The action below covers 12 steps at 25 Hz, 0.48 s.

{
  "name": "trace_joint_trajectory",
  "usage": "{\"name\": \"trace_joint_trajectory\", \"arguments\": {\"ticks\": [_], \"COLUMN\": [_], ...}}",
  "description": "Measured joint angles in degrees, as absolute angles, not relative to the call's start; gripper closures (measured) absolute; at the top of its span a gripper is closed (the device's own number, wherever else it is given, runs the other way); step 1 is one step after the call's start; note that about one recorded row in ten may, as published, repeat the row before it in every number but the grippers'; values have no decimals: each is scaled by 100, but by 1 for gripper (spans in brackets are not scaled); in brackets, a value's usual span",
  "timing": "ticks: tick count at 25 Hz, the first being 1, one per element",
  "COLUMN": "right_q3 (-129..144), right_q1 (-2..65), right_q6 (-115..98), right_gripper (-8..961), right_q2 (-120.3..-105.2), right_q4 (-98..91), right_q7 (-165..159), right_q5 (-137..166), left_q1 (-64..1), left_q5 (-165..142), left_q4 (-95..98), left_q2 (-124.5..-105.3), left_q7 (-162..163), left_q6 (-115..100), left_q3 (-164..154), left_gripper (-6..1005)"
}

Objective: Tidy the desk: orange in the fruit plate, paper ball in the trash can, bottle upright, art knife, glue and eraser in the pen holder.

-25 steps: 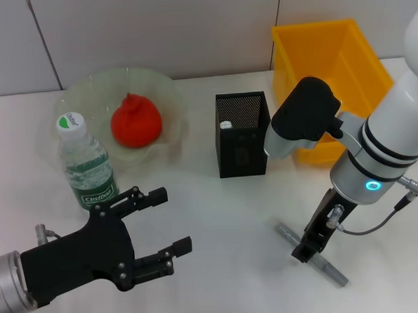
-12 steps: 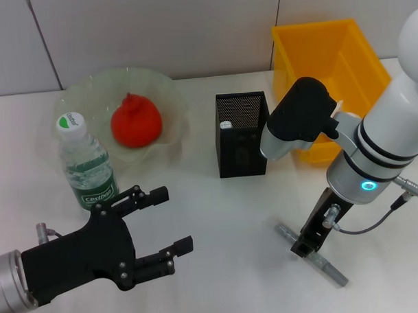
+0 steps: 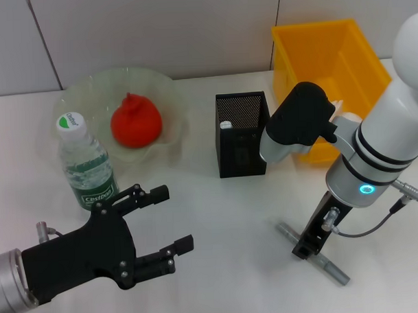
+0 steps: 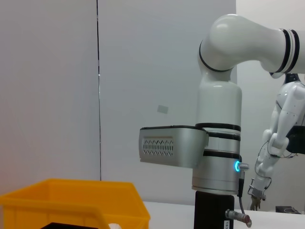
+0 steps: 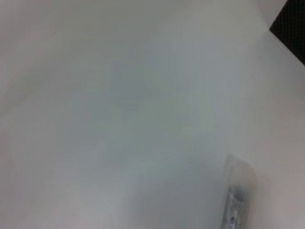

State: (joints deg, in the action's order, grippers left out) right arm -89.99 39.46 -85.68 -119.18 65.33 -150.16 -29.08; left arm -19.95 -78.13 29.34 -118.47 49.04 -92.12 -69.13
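The red-orange orange [image 3: 135, 122] lies in the pale-green fruit plate [image 3: 79, 90] at the back left. In front of the plate the bottle [image 3: 86, 165] stands upright. At mid-table is the black mesh pen holder [image 3: 241, 136], with a small white cap [image 3: 226, 125] showing inside; I cannot tell which item it is. The grey art knife [image 3: 331, 267] lies flat at the front right and shows blurred in the right wrist view [image 5: 236, 202]. My right gripper [image 3: 306, 248] is down on the knife's middle. My left gripper [image 3: 173, 219] hangs open at the front left, holding nothing. The paper ball shows partly in the trash can; the eraser is out of view.
The yellow trash can [image 3: 329, 63] stands at the back right, behind my right arm [image 3: 363, 154], and its rim shows in the left wrist view [image 4: 71, 191]. A grey wall closes off the back of the white table [image 3: 218, 218].
My right arm's upper part has leaned slightly to the left while its gripper stays at the art knife. The knife, the left gripper and the other things have not moved.
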Motion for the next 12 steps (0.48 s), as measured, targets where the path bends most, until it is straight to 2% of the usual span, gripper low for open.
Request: {"name": "trace_joint_trajectory", "arguments": {"ticks": [8,12], "right_q3": [-8932,-8927], "right_q1": [3966,3966], "right_q6": [-8521,-8509], "right_gripper": [696,773], "right_q2": [-11914,-11918], "right_q4": [6530,6586], "right_q7": [-15044,-15058], "right_q5": [-2878,-2756], "left_q1": [-1995,-1994], "left_q5": [-7806,-7804], "left_q4": [2945,2949], "left_q2": [-11848,-11848], "left_q7": [4904,4899], "left_q6": [-9191,-9179], "left_q3": [-6908,-6874], "left_gripper": [195,195]}}
